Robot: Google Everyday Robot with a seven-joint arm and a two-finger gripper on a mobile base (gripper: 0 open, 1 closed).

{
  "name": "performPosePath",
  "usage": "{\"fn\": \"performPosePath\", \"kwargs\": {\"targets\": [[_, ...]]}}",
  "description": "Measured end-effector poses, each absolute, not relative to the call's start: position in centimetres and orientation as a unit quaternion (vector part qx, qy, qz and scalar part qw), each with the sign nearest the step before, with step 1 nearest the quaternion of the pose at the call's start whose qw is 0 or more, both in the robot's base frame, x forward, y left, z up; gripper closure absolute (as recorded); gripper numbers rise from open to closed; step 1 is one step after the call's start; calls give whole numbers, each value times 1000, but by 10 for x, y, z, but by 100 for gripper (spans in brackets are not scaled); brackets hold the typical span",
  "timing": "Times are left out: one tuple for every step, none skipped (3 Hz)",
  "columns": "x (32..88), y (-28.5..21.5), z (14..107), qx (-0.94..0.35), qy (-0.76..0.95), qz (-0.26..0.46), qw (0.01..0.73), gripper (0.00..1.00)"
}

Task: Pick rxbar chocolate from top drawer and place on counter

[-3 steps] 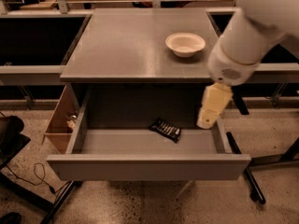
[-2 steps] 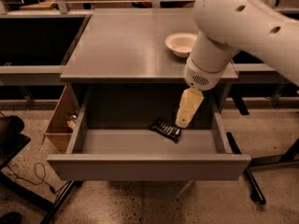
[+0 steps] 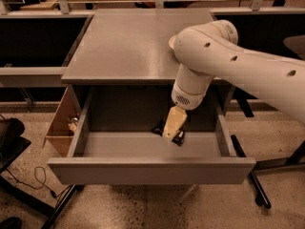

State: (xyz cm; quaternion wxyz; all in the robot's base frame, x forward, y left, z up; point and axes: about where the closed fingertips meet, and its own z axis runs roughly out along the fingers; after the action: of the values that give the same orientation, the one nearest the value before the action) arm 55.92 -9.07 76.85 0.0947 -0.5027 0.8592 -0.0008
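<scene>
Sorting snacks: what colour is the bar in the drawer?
The rxbar chocolate is black, camera view; the hand is over it.

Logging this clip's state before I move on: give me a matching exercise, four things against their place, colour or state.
1 rxbar chocolate
2 tool
3 top drawer
4 wooden box

A pulled open
B brown, outside the drawer
C on the drawer floor
D down inside the drawer, over the bar

Pairs: 1-C, 2-D, 3-A, 4-B
</scene>
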Motion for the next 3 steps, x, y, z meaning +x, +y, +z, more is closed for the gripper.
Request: {"fn": "performPosePath", "kwargs": {"targets": [[562,-85,735,-485,869,-1,92,0],[578,-85,709,-472,875,-4,108,0],[594,-79,687,-461,879,2,119,0]]}}
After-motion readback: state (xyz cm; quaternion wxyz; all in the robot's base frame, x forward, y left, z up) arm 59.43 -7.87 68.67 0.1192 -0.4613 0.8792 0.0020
